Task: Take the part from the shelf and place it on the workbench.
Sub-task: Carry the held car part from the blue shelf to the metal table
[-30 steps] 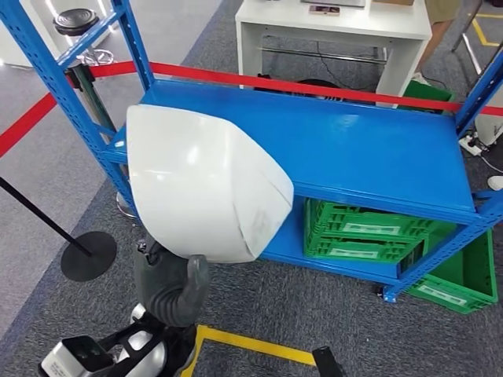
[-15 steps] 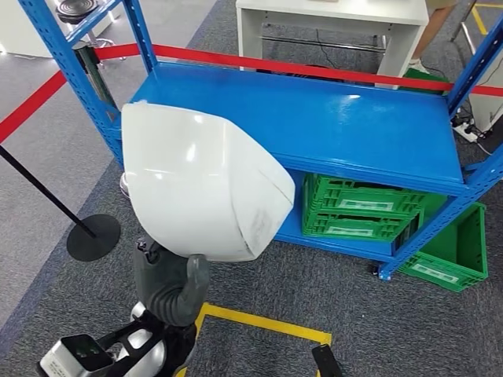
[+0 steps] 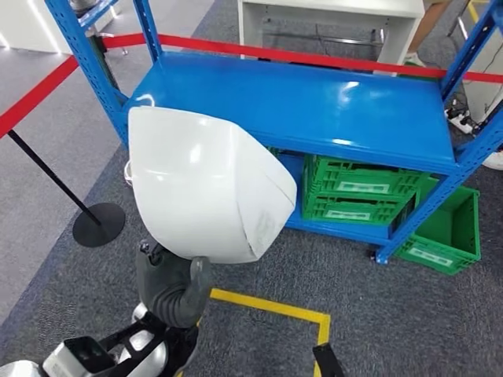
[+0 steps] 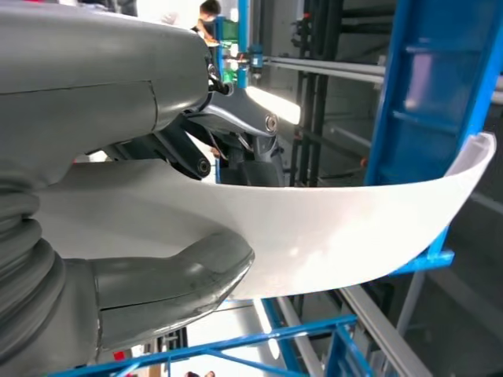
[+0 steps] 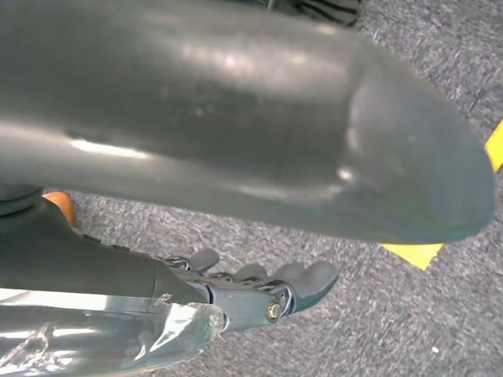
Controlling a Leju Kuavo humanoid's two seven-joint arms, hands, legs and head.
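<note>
Head view looks down on a blue metal shelf [image 3: 332, 110] that runs across the upper half of the frame, its broad top deck bare and glossy. In front of it, at centre left, a large white curved part [image 3: 201, 184] fills much of the picture; it is a smooth shell with a rounded nose pointing toward the right, and it sits off the shelf, held up over the grey carpet. Below the part, at lower left, the robot's left hand [image 3: 172, 287] reaches up under the part's lower edge, its grey ribbed wrist cover and thick thumb visible beneath the shell.

Left wrist view shows that grasp closely: the thumb [image 4: 178, 283] lies against one face of the thin white shell and the darker fingers [image 4: 237, 126] lie along the other face, so the left hand holds the part by its edge.

Green plastic crates [image 3: 356, 196] sit on the shelf's lower deck at centre right, and another green crate [image 3: 450, 236] rests on the floor just beside the shelf's right leg. A white surface [image 3: 332, 20] stands beyond the shelf at the top of the frame. A red barrier tape [image 3: 308, 59] stretches across the upper frame, and a black round stand base [image 3: 99, 224] rests on the carpet at left. Yellow floor tape [image 3: 279, 310] marks a corner at lower centre.

Right wrist view shows the right hand [image 5: 261, 287] over the carpet with its fingers slightly curled and nothing in them.
</note>
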